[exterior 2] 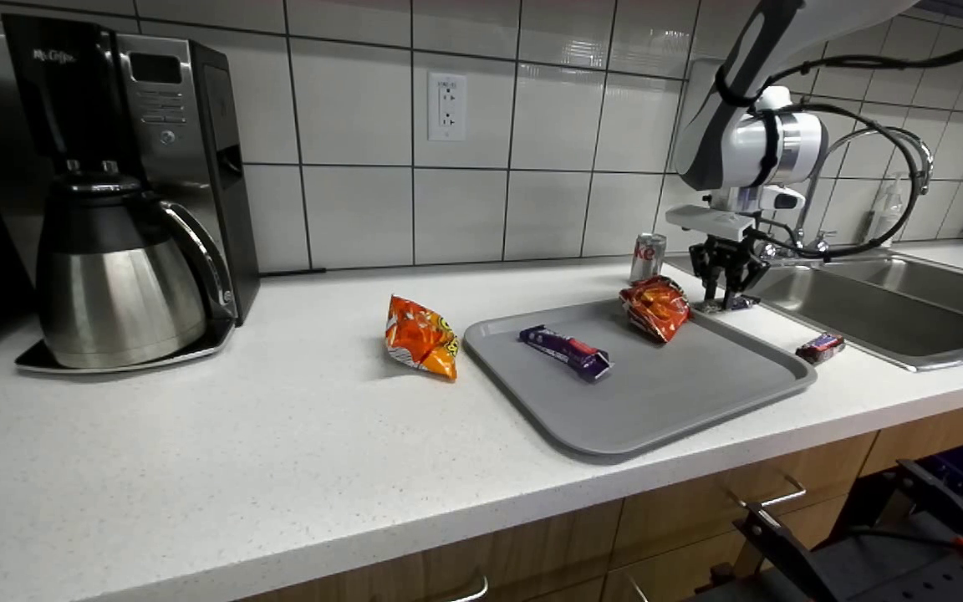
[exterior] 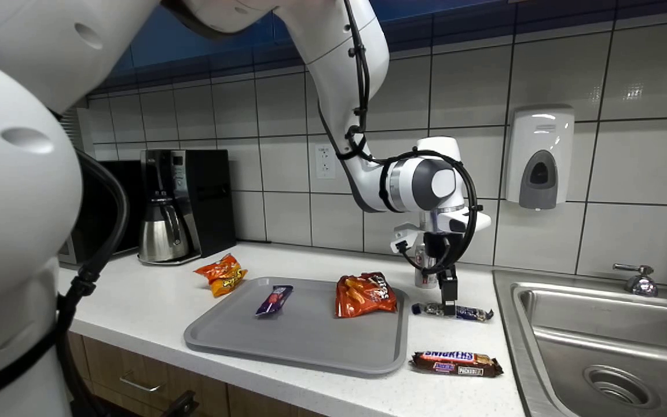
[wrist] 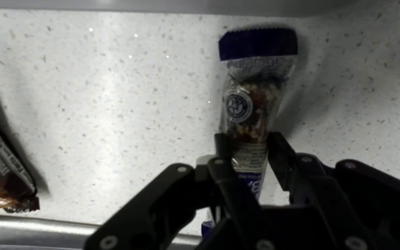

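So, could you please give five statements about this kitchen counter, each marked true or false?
1. A slim purple-wrapped bar and a glossy red snack bag rest on the grey rectangular plastic tray. True.
2. The black two-fingered end effector touches both sides of a clear-and-navy wrapped bar. True.
3. The clear-and-navy wrapped bar lies on the tray. False: it lies on the white speckled counter.
4. A cylindrical silver metal can stands upright. True.
5. The purple-wrapped bar is nearer the can than the red snack bag is. False: the red snack bag is nearer.
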You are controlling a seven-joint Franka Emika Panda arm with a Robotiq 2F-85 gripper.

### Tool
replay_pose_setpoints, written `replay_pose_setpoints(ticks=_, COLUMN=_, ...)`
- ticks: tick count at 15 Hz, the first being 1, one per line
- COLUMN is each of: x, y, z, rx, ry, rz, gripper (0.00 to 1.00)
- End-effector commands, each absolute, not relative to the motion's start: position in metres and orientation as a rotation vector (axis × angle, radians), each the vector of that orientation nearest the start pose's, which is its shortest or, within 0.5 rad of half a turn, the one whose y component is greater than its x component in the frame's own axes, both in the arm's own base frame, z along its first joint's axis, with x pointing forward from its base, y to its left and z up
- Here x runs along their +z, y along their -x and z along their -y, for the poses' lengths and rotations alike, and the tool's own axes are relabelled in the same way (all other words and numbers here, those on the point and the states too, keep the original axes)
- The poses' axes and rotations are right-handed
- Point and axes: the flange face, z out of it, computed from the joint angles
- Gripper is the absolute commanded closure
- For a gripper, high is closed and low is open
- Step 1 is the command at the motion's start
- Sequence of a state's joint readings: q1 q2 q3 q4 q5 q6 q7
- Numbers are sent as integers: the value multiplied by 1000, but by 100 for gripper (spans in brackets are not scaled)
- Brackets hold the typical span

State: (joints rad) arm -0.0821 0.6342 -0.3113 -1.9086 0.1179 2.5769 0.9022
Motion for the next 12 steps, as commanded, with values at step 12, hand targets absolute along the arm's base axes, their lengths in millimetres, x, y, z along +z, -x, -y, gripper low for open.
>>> replay_pose_setpoints(ticks=12, x=214, y=-581, z=233, rx=-200, ry=2575, rz=-1926, gripper=93)
